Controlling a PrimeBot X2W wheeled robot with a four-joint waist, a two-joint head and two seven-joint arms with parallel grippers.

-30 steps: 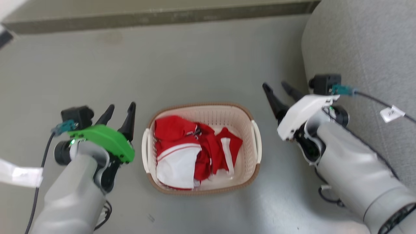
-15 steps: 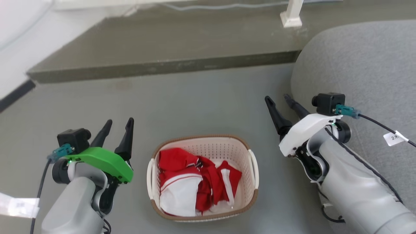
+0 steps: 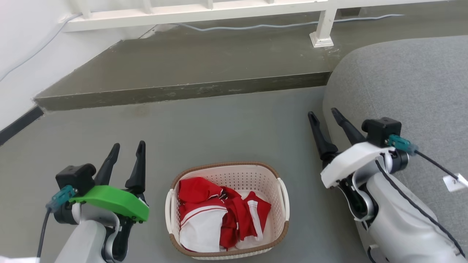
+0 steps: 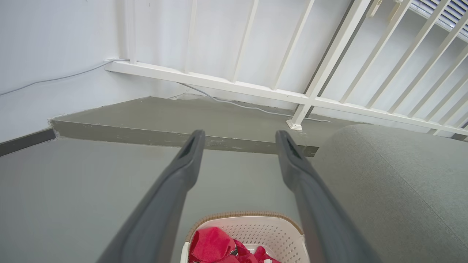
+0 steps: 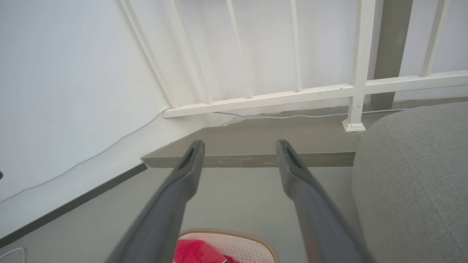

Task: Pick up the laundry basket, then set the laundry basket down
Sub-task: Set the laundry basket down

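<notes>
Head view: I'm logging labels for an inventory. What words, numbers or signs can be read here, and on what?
No text can be read.
White tag on the cable: any marking is too small and blurred to read.
Basket and clothes: no lettering visible.

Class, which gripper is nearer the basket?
Left, judging by the head view. The left gripper sits just left of the basket, close beside it; the right gripper is farther off its right side, next to the sofa.
</notes>
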